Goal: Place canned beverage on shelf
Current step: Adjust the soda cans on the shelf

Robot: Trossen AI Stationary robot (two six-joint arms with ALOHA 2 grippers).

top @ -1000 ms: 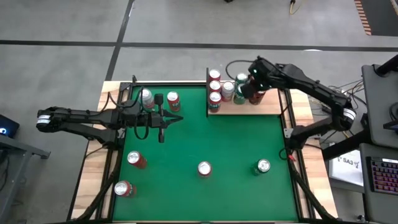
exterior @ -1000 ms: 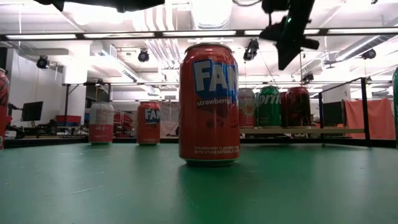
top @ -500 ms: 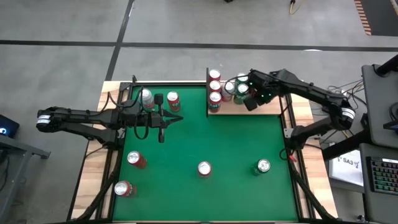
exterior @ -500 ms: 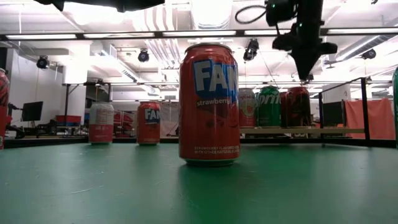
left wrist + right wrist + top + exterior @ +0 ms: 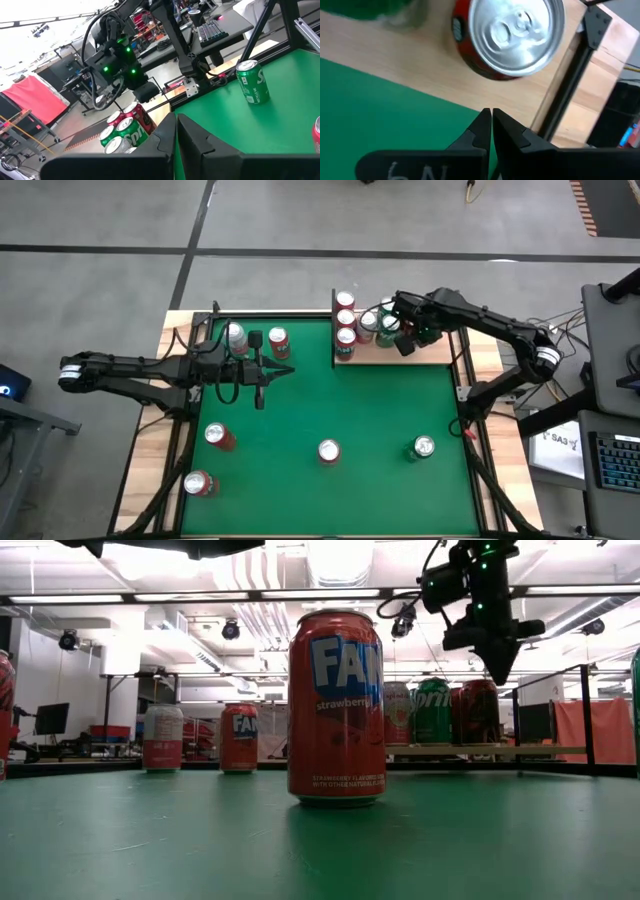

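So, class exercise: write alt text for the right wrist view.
Seen from above, a red can stands on the pale wooden shelf, free of the right gripper, whose dark fingers are shut. Green tabletop borders the shelf.

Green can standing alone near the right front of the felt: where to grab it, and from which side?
Grip the green aluminium can around the middle of its round side wall, fingers on opposite sides. It stands upright on the green felt tabletop with open space all round, so coming straight down over its silver lid looks easiest. The right gripper, shut, empty and hanging over the pale wooden shelf, seems nearest.
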